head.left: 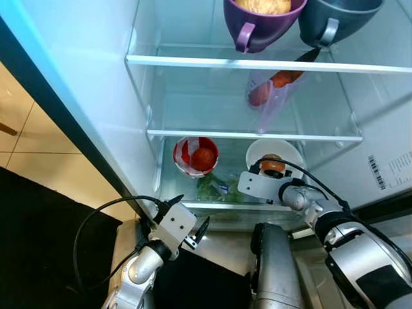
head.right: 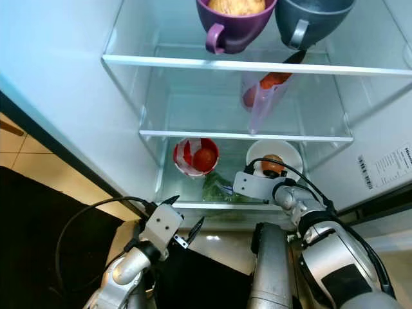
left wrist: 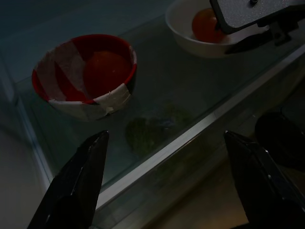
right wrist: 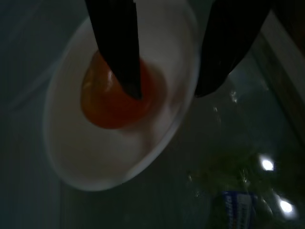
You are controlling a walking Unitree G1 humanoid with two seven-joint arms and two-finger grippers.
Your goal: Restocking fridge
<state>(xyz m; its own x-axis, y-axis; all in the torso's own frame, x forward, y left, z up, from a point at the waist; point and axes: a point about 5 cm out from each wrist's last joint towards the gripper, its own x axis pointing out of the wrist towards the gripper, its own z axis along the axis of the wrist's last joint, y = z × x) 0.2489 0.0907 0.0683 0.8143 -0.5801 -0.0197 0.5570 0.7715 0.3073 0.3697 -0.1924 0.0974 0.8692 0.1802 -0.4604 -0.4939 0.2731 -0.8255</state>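
Note:
On the fridge's lowest glass shelf (head.left: 193,205) stand a red-and-white bowl (head.left: 195,155) holding a red tomato and, to its right, a white bowl (head.left: 293,154) holding an orange fruit (right wrist: 116,98). My right gripper (right wrist: 169,90) reaches into the fridge at the white bowl. It is open, one finger over the fruit and the other outside the rim. My left gripper (head.left: 194,207) hangs open, holding nothing, just below the shelf's front edge, with the red-and-white bowl (left wrist: 86,76) ahead of it.
A purple bowl (head.left: 264,22) of food and a grey bowl (head.left: 335,16) sit on the top shelf. A clear bag (head.left: 273,90) of red and orange vegetables rests on the middle shelf. Leafy greens (head.left: 215,187) lie under the glass. A black mat (head.left: 38,238) covers the floor at left.

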